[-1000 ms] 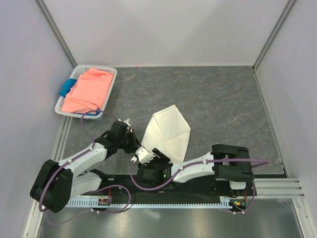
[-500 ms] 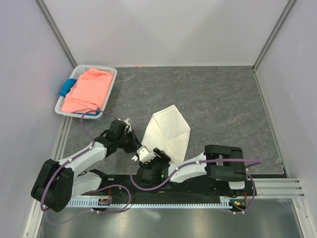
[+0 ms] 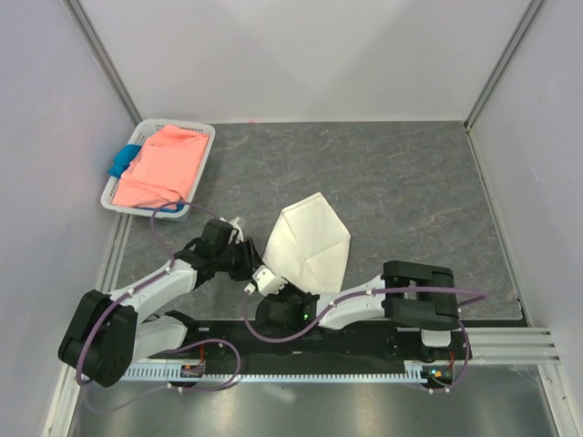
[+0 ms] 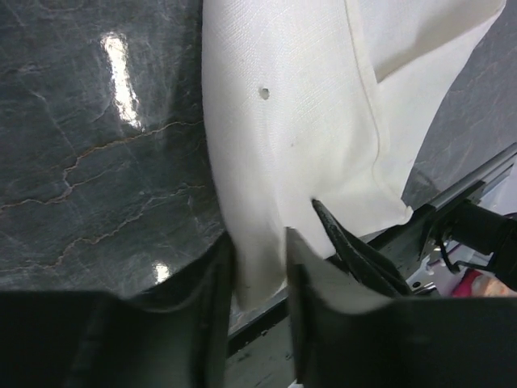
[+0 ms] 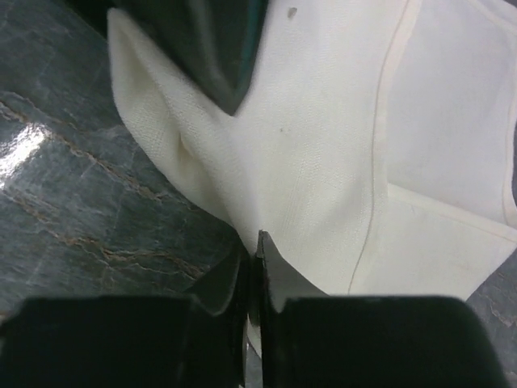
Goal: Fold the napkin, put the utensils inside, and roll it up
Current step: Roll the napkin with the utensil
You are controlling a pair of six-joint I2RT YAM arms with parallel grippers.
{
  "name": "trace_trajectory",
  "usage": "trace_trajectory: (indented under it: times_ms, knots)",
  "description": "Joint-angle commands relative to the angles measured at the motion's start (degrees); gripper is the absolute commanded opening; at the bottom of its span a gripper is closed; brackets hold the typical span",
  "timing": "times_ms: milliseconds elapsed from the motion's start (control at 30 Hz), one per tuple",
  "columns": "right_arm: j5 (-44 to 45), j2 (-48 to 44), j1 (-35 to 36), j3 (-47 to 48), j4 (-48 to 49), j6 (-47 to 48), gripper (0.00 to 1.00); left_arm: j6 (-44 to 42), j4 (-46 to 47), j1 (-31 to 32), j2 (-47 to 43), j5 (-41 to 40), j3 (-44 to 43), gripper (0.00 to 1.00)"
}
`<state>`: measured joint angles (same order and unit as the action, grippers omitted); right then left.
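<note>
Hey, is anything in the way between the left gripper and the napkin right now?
Nothing visible. The left gripper stands open astride the napkin at its near corner, with cloth in the gap. The right gripper pinches the same edge close beside it, not in between.

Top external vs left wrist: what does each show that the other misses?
Only top external: the basket holding the pink cloth and blue cloth, and the napkin's far outline. Only left wrist: a small dark spot on the napkin, and the left gripper standing open astride its near edge. Both: the folded napkin lying on the table, with the right gripper at its edge.
</note>
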<state>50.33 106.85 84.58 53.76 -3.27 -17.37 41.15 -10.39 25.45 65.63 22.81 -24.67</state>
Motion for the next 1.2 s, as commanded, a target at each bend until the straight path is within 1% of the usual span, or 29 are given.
trace_trajectory:
  times_ms: [0,33,67,167,233,267,333,433,467,500,567,733,900,1000,1067,1167]
  knots:
    - [-12.69,-3.48,-3.18,-1.64,-0.50,3.21,0.05,-0.72,2.48,-0.40,-1.99,-1.00,-0.04,0.59]
    - [-16.19,-3.92,-3.88,-1.29,-1.03,3.30,0.03,-0.63,2.48,-0.40,-3.12,-1.79,0.32,0.63]
    - [-18.40,-4.36,-5.20,-1.11,-1.56,3.65,0.01,-0.19,2.48,-0.40,-3.74,-3.80,0.58,0.70]
    - [-25.61,-6.03,-8.01,0.03,-4.55,3.92,0.00,0.77,2.39,-0.49,-6.82,-8.28,2.25,0.78]
    - [-29.39,-7.18,-9.51,1.34,-7.27,4.01,0.00,1.13,1.87,-0.49,-8.49,-10.58,3.48,0.81]
    - [-32.97,-7.53,-11.08,1.79,-8.24,3.92,0.00,1.22,1.52,-0.49,-10.32,-13.03,3.74,0.84]
    - [-36.95,-8.14,-12.76,3.45,-11.49,3.83,0.00,0.96,0.47,-0.40,-12.53,-17.07,4.45,0.86]
    - [-43.80,-8.76,-15.66,5.56,-15.18,3.39,0.00,-0.45,0.02,-0.49,-17.10,-20.77,5.33,0.87]
    - [-48.26,-8.76,-17.50,6.09,-15.89,3.22,0.00,-1.50,0.02,-0.40,-19.20,-21.22,5.50,0.87]
    - [-50.04,-8.85,-18.47,7.05,-17.37,2.78,0.00,-1.85,0.28,-0.40,-20.26,-21.49,5.68,0.87]
    - [-57.05,-8.59,-21.36,8.02,-19.13,2.60,0.00,-3.78,2.65,-0.40,-22.89,-20.79,6.64,0.88]
    - [-68.15,-7.10,-27.34,10.66,-22.04,2.34,0.00,-6.60,8.71,-0.14,-25.46,-16.67,9.19,0.88]
    - [-79.12,-3.32,-32.27,11.46,-23.80,2.60,0.00,-7.22,18.12,0.21,-24.06,-10.78,12.27,0.87]
    - [-83.71,-0.95,-34.82,11.19,-23.80,3.04,0.00,-8.36,22.69,0.56,-23.53,-8.84,13.76,0.87]
    - [-88.72,1.16,-36.67,11.19,-23.54,3.30,0.00,-9.33,24.97,0.91,-23.18,-8.31,14.73,0.88]
    - [-92.33,3.88,-38.95,11.63,-23.71,3.39,0.00,-10.64,29.28,1.79,-22.30,-7.25,15.87,0.88]
